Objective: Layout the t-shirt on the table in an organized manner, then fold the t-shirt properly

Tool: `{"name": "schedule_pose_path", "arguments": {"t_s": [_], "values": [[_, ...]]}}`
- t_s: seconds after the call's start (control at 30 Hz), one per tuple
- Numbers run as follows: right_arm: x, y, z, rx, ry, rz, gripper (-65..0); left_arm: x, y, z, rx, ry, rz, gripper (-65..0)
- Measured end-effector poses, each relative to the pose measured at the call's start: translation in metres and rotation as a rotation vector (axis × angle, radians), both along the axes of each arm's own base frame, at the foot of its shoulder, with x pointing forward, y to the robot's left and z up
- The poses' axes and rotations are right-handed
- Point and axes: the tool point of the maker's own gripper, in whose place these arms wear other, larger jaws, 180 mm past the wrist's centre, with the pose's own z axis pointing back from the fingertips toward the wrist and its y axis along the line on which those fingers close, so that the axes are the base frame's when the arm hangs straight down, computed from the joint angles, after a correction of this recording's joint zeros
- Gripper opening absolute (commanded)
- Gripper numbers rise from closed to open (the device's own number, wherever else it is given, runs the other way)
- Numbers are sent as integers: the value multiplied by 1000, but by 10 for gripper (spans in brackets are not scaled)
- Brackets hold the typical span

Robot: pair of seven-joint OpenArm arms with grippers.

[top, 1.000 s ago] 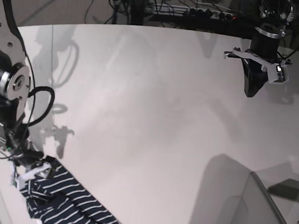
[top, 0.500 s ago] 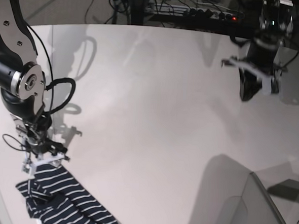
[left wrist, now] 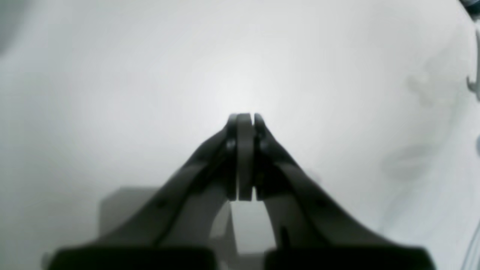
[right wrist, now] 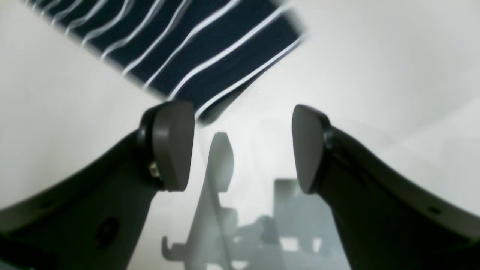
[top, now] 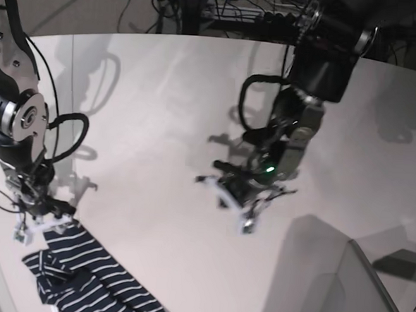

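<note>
Right arm: at the scene's left, black links with a round silver joint and looped cables, reaching down toward the near-left corner.
Right pincer point(top: 40, 220): released, its two rounded dark pads standing wide apart with nothing between them; it hangs just over the far end of the shirt; whether a tip brushes the cloth I cannot tell.
Shirt point(top: 91, 280): soft dark navy cloth with thin white stripes, bunched and creased in a loose heap at the near-left of the tabletop; the right wrist view shows one flat striped corner point(right wrist: 210, 56) just beyond the pads.
Tabletop point(top: 160, 125): wide, smooth, matte white, with a curved far edge.
Left arm: black, coming in from the far right, bent down over the middle of the tabletop.
Left pincer point(top: 240, 200): clenched, its curved dark fingers point(left wrist: 245, 150) pressed flat together, gripping nothing, above bare white surface, well apart from the shirt.
</note>
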Motion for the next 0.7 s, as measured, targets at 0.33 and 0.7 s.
{"name": "schedule_pose_path", "arguments": {"t_s": [0.33, 0.7], "values": [[-3, -20, 2, -24, -4, -17, -276, 44, 12, -36, 221, -94, -60, -650], [-40, -64, -16, -78, 126, -26, -642, -20, 14, 23, 113, -206, -175, -650]]}}
